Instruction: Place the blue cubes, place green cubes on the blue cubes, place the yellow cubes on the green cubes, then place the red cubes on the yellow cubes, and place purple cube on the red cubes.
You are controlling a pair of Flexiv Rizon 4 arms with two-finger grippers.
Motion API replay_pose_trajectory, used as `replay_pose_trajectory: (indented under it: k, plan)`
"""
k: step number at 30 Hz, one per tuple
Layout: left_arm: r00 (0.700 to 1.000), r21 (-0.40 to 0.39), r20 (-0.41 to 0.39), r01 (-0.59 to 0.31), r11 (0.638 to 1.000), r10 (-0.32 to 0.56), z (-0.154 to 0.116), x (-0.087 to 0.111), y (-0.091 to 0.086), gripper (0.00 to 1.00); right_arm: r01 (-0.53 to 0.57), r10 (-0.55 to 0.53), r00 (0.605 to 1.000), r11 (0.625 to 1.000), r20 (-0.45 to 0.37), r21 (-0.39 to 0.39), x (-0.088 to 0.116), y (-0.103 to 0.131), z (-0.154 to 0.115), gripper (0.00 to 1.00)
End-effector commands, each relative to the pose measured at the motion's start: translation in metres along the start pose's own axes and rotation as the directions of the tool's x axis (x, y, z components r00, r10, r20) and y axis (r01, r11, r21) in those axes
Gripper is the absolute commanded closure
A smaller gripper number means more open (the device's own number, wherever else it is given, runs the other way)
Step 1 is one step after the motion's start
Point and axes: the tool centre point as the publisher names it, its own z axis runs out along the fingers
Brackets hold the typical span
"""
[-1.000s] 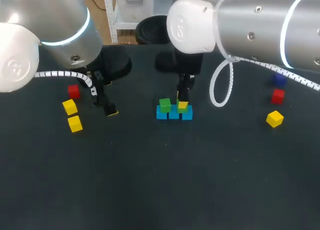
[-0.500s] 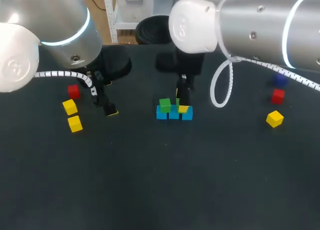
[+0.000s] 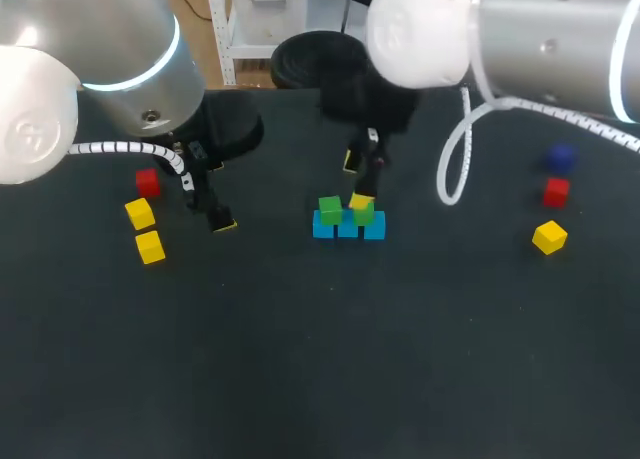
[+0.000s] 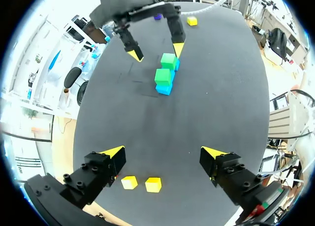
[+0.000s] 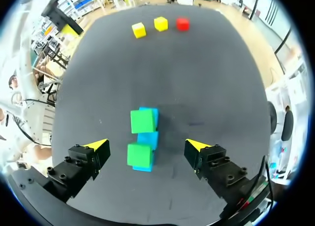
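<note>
Three blue cubes (image 3: 347,228) lie in a row mid-table. Two green cubes sit on them, one (image 3: 330,210) toward the left end and one (image 3: 364,214) toward the right end. My right gripper (image 3: 356,180) hangs open just above the right green cube, touching nothing. The right wrist view looks down between its own tips (image 5: 146,145) onto the green cubes (image 5: 142,121) and blue cubes (image 5: 147,138). My left gripper (image 3: 207,205) stands open and empty, left of the stack, near two yellow cubes (image 3: 140,213) and a red cube (image 3: 147,182). In the left wrist view, the left gripper (image 4: 164,152) is open.
At the right side of the table lie a purple cube (image 3: 560,159), a red cube (image 3: 556,191) and a yellow cube (image 3: 549,237). The second yellow cube (image 3: 150,246) on the left sits nearer the front.
My right gripper opened, let go of the green cube on the right blue cubes, and rose above it. The left arm has not moved.
</note>
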Motion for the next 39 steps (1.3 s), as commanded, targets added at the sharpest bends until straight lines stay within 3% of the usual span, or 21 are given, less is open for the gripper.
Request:
replay_pose_trajectory:
  k: [1,7,11,14,18,28,39]
  plan:
    - [1.000,0.000,0.000,-0.001,1.000,0.001,0.000,0.000,0.000,0.00,0.007,-0.011,0.999,0.996,0.042,0.094,-0.001,0.021,-0.015,0.00]
    - [1.000,0.000,0.000,-0.001,1.000,0.001,0.000,0.000,0.000,0.00,0.005,-0.010,0.999,0.989,0.037,0.146,-0.016,0.029,-0.041,0.00]
    - [1.000,0.000,0.000,-0.001,1.000,0.001,0.000,0.000,0.000,0.00,-0.065,0.066,0.998,0.987,-0.003,0.149,-0.019,0.037,-0.059,0.00]
    - [1.000,0.000,0.000,-0.001,1.000,0.001,0.000,0.000,0.000,0.00,-0.105,0.111,0.993,0.988,-0.050,0.109,-0.013,0.043,-0.066,0.00]
    - [1.000,0.000,0.000,-0.001,1.000,0.001,0.000,0.000,0.000,0.00,-0.155,0.167,0.983,0.978,-0.075,0.140,0.001,0.051,-0.082,0.00]
    - [1.000,0.000,0.000,-0.001,1.000,0.001,0.000,0.000,0.000,0.00,-0.179,0.209,0.972,0.956,-0.112,0.231,0.013,0.075,-0.115,0.00]
    - [1.000,0.000,0.000,-0.001,1.000,0.001,0.000,0.000,0.000,0.00,-0.198,0.232,0.968,0.942,-0.100,0.271,0.026,0.107,-0.107,0.00]
